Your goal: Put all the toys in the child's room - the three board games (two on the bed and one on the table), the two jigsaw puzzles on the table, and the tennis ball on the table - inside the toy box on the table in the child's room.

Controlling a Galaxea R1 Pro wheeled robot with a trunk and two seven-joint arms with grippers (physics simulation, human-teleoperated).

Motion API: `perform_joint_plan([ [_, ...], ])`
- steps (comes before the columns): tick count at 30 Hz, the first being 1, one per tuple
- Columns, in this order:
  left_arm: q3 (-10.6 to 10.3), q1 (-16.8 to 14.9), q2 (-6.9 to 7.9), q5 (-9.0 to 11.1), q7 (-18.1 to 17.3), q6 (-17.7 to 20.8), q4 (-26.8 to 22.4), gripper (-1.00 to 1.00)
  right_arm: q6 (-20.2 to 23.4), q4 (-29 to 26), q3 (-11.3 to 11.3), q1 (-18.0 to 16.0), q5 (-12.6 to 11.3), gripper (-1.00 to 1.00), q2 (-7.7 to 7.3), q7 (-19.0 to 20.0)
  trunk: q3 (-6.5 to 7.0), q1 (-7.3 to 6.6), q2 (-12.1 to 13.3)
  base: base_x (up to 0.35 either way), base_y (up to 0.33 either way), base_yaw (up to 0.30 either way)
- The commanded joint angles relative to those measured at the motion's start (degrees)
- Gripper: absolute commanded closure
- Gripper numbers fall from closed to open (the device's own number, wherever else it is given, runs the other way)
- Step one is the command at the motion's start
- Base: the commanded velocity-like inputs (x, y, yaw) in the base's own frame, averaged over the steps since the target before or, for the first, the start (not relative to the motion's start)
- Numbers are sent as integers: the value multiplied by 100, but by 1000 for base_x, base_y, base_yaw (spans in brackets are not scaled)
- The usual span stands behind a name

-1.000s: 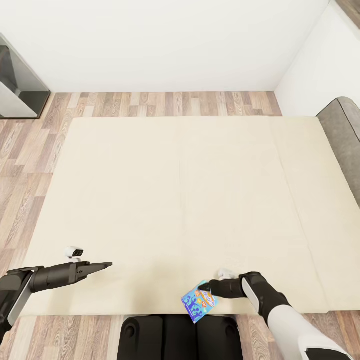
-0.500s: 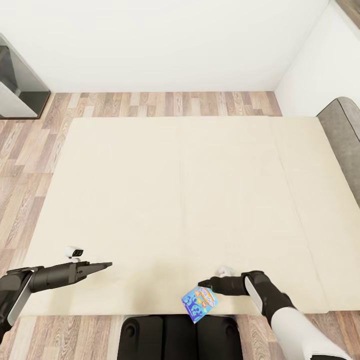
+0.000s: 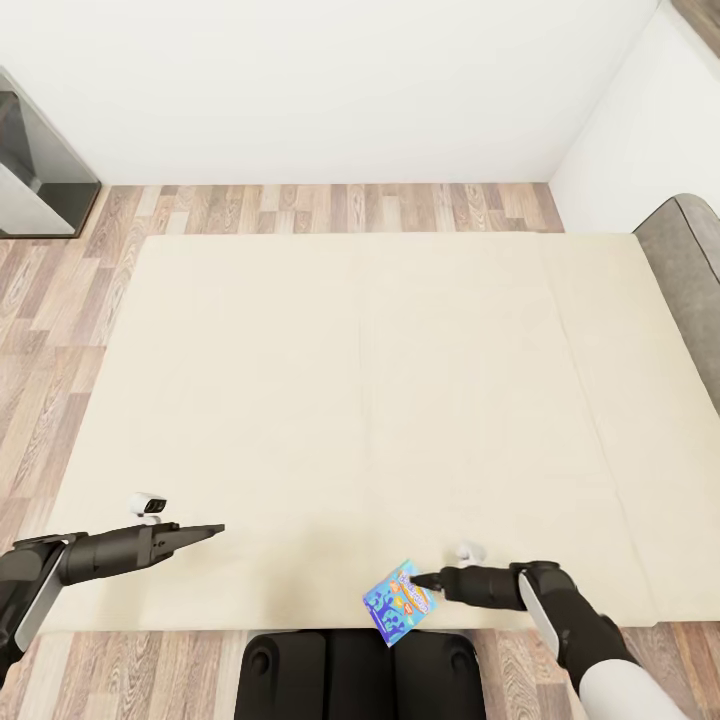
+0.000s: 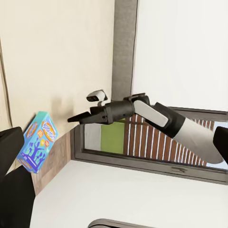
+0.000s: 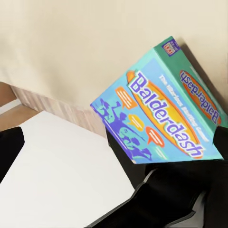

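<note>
A blue board game with orange marks, lettered Balderdash, lies tilted at the near edge of the cream bed, one corner sticking out past the edge. My right gripper is open, its tips at the box's right side with nothing between the fingers. I cannot tell whether it touches the box. The left wrist view shows the same box and the right gripper beside it. My left gripper hovers open and empty over the bed's near left part.
My dark base stands against the bed's near edge. A grey headboard runs along the bed's right side. A dark glossy furniture piece stands at the far left on the wood-plank floor, and white walls close the back.
My right arm has drawn back to the right, off the top of the blue box to its right edge. The box and the left arm have stayed put.
</note>
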Motion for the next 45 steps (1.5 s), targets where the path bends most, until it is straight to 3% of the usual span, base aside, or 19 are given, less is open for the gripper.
perform_joint_plan([
  [1,-2,-1,3,0,-20,61,-1,-100,71,-56,-11,34,-19,-100,-3,21,-6,3,-9,0,0,0],
  [8,-2,-1,3,5,-20,61,-1,-100,170,-287,-9,235,-19,-100,-17,59,-6,3,-9,0,0,0],
  [26,-3,-1,6,8,-20,61,-1,-100,73,-274,16,604,56,-100,-2,40,-6,3,-9,0,0,0],
  [33,-3,-1,6,7,-20,61,-1,-100,57,-134,67,628,85,-100,77,-340,-6,3,-9,0,0,0],
  [37,-3,-1,6,6,-20,61,-1,-100,38,161,130,629,91,-100,191,-804,-6,3,-9,0,0,0],
  [45,4,-1,12,2,-20,58,-1,-100,-206,511,321,626,94,-100,720,-1603,-6,3,-9,0,0,0],
])
